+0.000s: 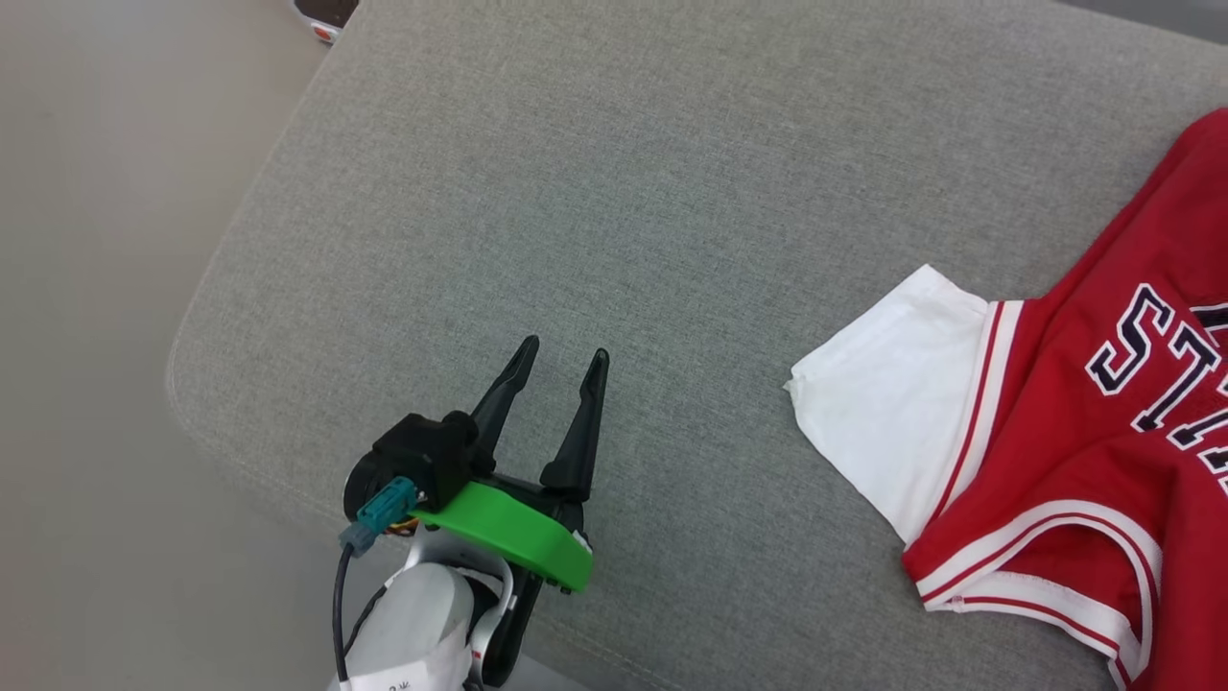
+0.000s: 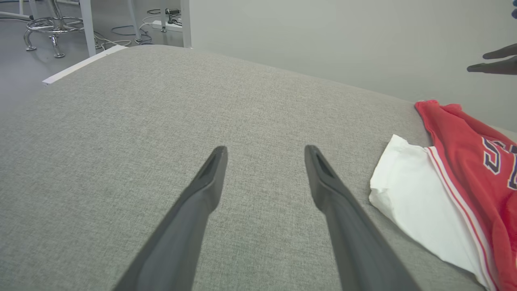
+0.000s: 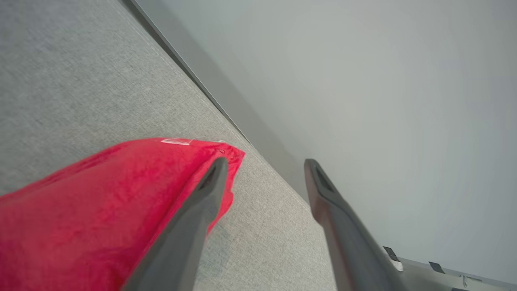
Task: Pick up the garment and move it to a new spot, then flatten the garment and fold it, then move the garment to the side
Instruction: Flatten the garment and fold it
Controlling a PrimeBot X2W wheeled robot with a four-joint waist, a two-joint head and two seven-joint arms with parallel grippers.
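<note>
We see a red shirt [image 1: 1084,461] lying on the right side of a wide grey cushion [image 1: 672,192] of coarse woven cloth with a rounded, piped corner. The shirt's smooth white short sleeve [image 1: 892,403] spreads flat toward the middle, edged in red-and-white stripes, and black white-outlined lettering [image 1: 1161,365] runs across the chest. The left tool [image 1: 566,347] hangs over the cushion's near left part, well apart from the sleeve. Its two long, tapering dark fingers are spread wide with nothing between them, above a glossy green plastic collar [image 1: 508,533]. The left wrist camera alone adds a chrome stool base [image 2: 52,28] and loose cables [image 2: 133,30] on the floor beyond the cushion. The right wrist camera shows the cushion's stitched far edge against a plain pale wall [image 3: 383,101]. There the right tool [image 3: 265,161] stands with its fingers wide apart and grips nothing, with a rumpled red fold of the shirt beside one finger.
</note>
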